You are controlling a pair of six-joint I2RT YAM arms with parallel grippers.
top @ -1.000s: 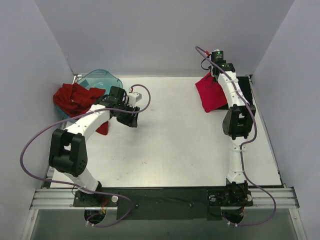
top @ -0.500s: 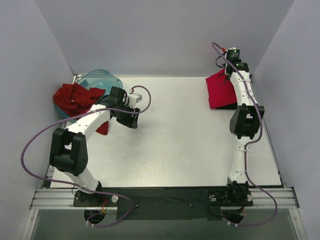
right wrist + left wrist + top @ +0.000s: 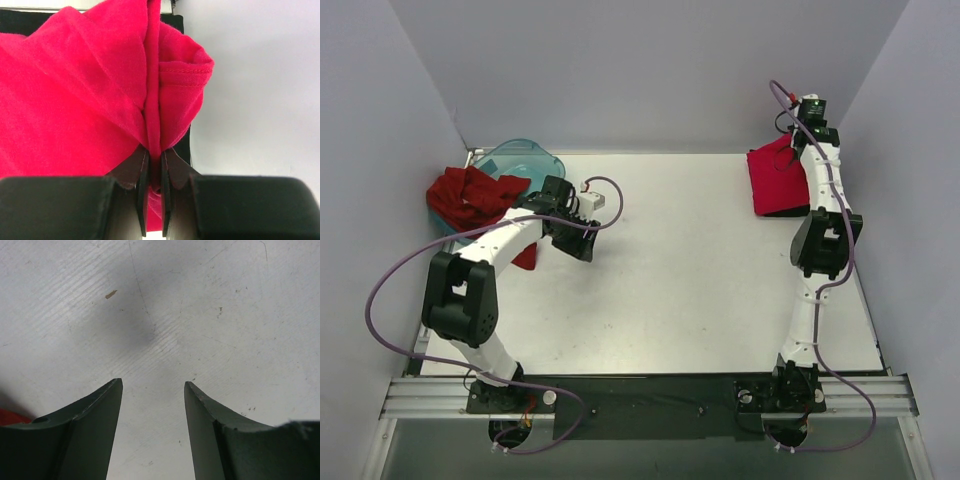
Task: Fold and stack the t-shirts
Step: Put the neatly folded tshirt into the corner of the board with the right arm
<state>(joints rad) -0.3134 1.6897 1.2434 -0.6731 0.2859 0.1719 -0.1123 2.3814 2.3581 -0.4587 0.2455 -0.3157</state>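
1. The right gripper [image 3: 154,150] is clamped on a bunched fold of the crimson-pink t-shirt [image 3: 75,100], with the cloth squeezed between its two nearly closed fingers [image 3: 131,167].
2. In the top view this crimson-pink t-shirt [image 3: 775,180] sits at the far right corner of the table [image 3: 700,280], with the right gripper [image 3: 798,150] on its far right part.
3. A black t-shirt [image 3: 15,22] lies under the pink one. Only a dark strip shows along the pink shirt's near edge and behind its far edge.
4. The left gripper [image 3: 152,382] has its jaws parted with only bare tabletop between them, and it holds nothing.
5. From above, the left gripper [image 3: 580,240] is over the left half of the table, towards the far edge.
6. The brick-red t-shirt [image 3: 470,195] is crumpled at the far left corner. It is draped against the near side of a translucent teal tub [image 3: 525,158].
7. Part of the red cloth shows beside the left arm, and a red sliver appears at the lower left edge of the left wrist view.
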